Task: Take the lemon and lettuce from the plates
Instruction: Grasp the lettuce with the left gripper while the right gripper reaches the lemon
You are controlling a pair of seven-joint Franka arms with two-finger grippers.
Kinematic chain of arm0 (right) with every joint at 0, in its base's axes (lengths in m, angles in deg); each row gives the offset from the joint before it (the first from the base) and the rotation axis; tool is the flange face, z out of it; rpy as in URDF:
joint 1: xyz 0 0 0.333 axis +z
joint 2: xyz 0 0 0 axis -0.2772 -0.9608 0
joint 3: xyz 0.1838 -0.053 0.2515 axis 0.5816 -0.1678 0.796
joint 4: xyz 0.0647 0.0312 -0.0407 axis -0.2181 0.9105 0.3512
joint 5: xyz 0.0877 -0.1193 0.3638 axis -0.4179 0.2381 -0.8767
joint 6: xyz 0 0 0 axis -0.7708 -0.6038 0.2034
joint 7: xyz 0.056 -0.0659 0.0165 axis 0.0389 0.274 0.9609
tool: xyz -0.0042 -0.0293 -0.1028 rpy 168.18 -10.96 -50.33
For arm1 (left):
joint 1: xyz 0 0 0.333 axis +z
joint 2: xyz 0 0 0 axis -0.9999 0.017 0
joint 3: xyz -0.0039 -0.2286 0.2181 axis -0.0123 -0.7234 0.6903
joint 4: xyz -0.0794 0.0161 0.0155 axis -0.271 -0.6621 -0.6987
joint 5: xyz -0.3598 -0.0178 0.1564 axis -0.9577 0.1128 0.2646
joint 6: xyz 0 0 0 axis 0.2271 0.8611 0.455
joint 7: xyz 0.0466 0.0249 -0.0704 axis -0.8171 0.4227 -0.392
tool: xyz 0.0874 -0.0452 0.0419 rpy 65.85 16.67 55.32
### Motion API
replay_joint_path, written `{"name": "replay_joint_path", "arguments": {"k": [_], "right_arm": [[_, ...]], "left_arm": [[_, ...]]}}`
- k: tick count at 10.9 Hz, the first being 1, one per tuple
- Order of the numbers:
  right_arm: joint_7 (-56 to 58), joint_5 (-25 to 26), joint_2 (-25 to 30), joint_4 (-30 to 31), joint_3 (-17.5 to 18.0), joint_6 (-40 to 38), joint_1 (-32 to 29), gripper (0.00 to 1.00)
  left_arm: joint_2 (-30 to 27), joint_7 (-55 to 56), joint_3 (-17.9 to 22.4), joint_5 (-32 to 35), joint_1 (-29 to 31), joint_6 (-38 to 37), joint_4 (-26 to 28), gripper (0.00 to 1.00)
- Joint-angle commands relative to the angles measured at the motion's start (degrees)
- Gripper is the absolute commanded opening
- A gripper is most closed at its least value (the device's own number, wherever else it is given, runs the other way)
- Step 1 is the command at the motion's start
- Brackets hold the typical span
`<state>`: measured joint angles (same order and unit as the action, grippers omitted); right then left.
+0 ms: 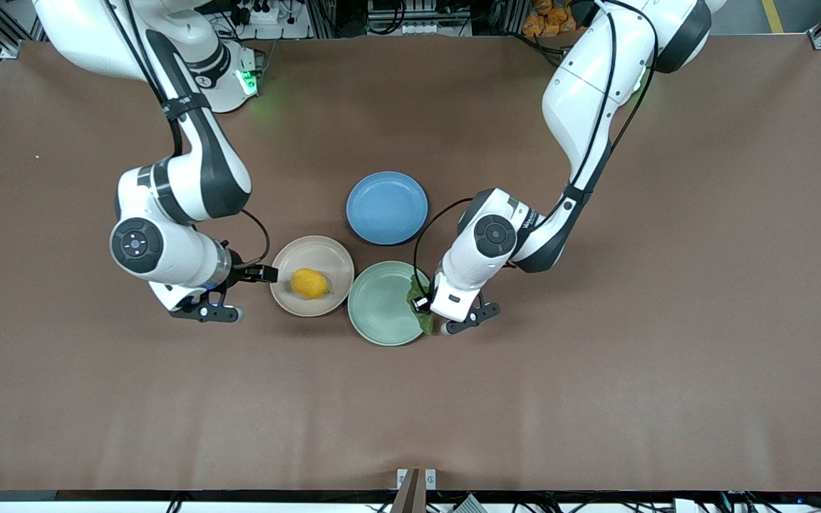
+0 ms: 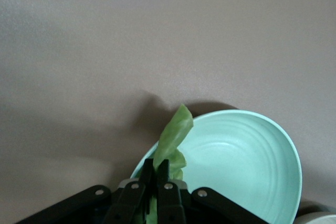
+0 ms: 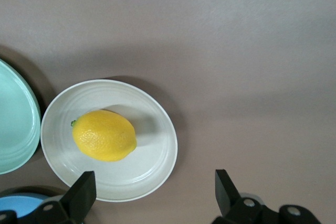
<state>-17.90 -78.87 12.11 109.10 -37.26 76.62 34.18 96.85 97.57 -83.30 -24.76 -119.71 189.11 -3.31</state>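
Two-arm setup at the pick stage. We see three plates clustered mid-table: a blue plate (image 1: 387,207) at 12 o'clock of the group, a beige plate (image 1: 312,276) at 8 o'clock toward the right arm's end, and a mint-green plate (image 1: 386,303) at 5 o'clock, nearest the front camera. The beige and green rims nearly touch.

The lemon (image 1: 309,283) lies on its side in the well of the beige plate, slightly toward the green plate. The right gripper (image 1: 205,311) hangs just off that plate's rim, at 9 o'clock of it, over bare table. In the right wrist view its fingers (image 3: 80,196) stand wide apart and hold nothing, and the lemon (image 3: 104,135) is not between them. We judge this spread to be preparation for the fruit's width; the gripper must yet be brought over the lemon. The right forearm runs low and nearly level, elbow folded, wrist pointing down.

The lettuce (image 1: 421,308) drapes over the green plate's rim at about 3 o'clock, on the side toward the left arm's end. The left gripper (image 1: 449,322) is at that rim, its fingers (image 2: 163,174) pressed together on the leaf's lower part; the lettuce (image 2: 175,135) stands up from the pinch with the green plate (image 2: 247,166) beside it. We take the edge grasp as suited to a thin, limp leaf. The left arm descends steeply from its base, elbow bent, hand tilted toward the plate.
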Motion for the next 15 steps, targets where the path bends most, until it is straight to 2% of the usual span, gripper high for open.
{"name": "replay_joint_path", "arguments": {"k": [1, 5, 8, 13, 15], "right_arm": [[-4.34, -0.88, 2.47, 7.32, -0.06, 7.34, 2.64, 1.00], [-12.08, -0.88, 0.89, 7.69, -0.14, 8.94, 6.34, 1.00], [-17.26, -0.88, -2.35, 7.60, -0.15, 13.24, 8.10, 1.00], [-17.98, -0.79, -6.22, 7.34, -0.15, 18.78, 7.49, 1.00], [-19.38, -1.32, -7.28, 7.16, -0.15, 20.19, 7.23, 1.00]], "left_arm": [[-0.32, -2.03, 0.45, -0.28, 0.28, -0.59, -0.68, 0.02], [-1.72, -5.80, 0.45, -0.37, 2.29, -6.38, -0.68, 0.00], [-3.21, -9.05, 0.45, -0.37, 4.14, -10.60, -0.68, 0.00], [-4.80, -11.79, 0.53, -0.29, 5.64, -16.50, -0.68, 0.00], [-5.76, -11.88, 0.36, 2.51, 6.69, -18.60, -0.68, 0.00]]}}
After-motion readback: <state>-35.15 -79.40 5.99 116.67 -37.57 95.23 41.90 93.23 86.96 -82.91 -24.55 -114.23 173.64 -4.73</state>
